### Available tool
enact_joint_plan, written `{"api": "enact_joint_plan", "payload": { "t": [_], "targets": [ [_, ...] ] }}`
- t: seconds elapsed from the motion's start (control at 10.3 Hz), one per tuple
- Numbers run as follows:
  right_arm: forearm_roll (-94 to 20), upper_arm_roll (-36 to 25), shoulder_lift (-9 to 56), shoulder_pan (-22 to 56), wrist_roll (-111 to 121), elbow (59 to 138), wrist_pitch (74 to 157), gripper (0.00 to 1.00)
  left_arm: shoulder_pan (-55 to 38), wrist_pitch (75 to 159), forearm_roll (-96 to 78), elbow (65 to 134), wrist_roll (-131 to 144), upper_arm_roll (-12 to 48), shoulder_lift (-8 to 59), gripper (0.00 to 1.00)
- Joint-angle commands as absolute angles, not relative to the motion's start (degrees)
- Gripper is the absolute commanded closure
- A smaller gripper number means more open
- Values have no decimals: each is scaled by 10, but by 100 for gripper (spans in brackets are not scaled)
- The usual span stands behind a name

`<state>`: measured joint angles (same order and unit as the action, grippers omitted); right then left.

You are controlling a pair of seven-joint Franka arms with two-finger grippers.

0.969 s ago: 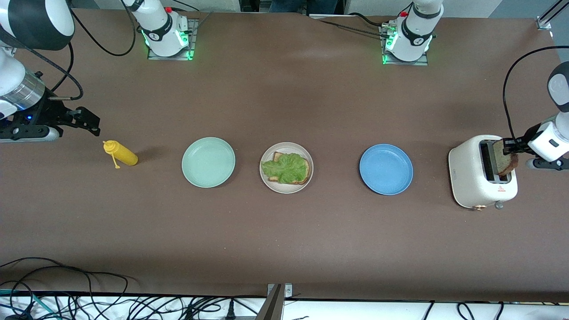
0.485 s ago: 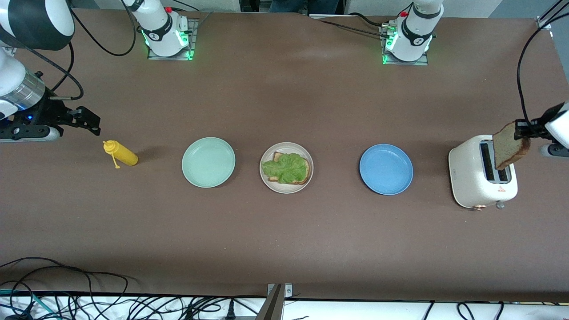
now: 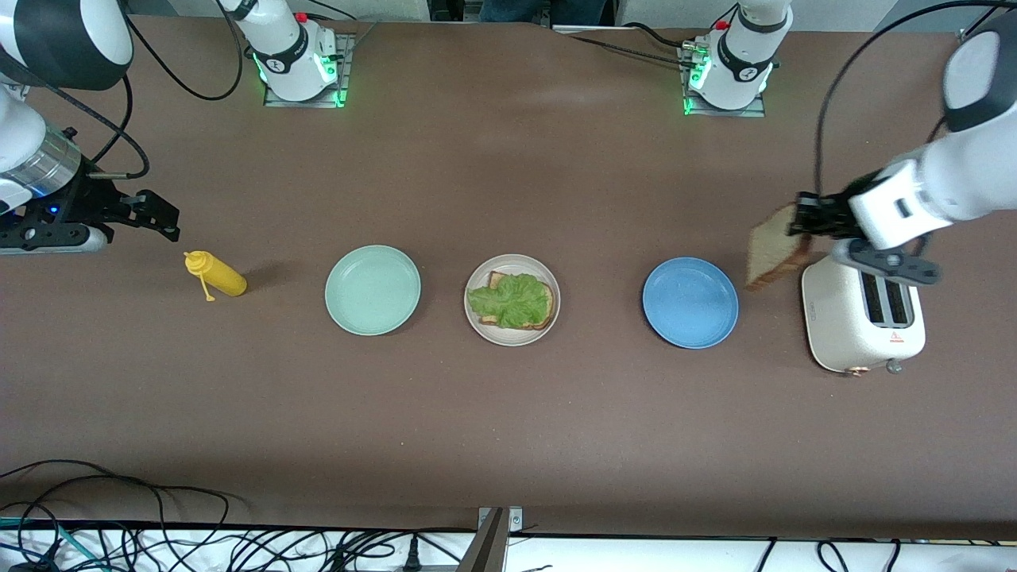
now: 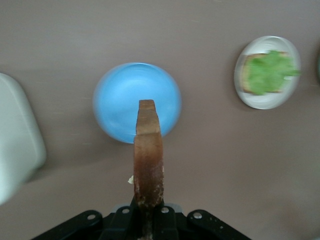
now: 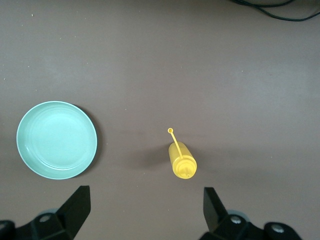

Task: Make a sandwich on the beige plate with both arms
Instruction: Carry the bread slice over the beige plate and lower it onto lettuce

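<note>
We carry the second slice out of the toaster.
Our left gripper (image 3: pixel 804 226) clamps a light brown, dark-crusted bread slice (image 3: pixel 772 256), now clear of the white toaster (image 3: pixel 862 318), beside the round blue plate (image 3: pixel 690 303); the lettuce-topped slice (image 3: pixel 512 302) waits on the round beige plate (image 3: pixel 475 319); our right gripper (image 5: pixel 145 202) hangs open above the yellow squeeze bottle (image 5: pixel 182 161).

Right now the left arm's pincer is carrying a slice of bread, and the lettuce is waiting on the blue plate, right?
Not quite. The left pincer does hold the bread slice, but the lettuce lies on a slice on the beige plate, not the blue plate, which holds nothing. The front view shows this; the left wrist view confirms it.
</note>
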<state>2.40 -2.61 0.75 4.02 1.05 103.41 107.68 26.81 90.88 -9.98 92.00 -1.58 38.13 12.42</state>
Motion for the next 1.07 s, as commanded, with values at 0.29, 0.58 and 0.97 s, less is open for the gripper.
{"api": "enact_joint_plan", "payload": {
  "t": [0.29, 0.58, 0.97],
  "targets": [
    [23, -25, 11, 35, 16, 1022, 1065, 0, 145, 1051, -291, 836, 32, 382, 356, 100],
    [23, -25, 11, 35, 16, 1022, 1065, 0, 55, 1197, -311, 839, 17, 381, 419, 100],
    [23, -25, 11, 35, 16, 1022, 1065, 0, 50, 1241, -443, 846, -215, 378, 480, 100]
  ]
}}
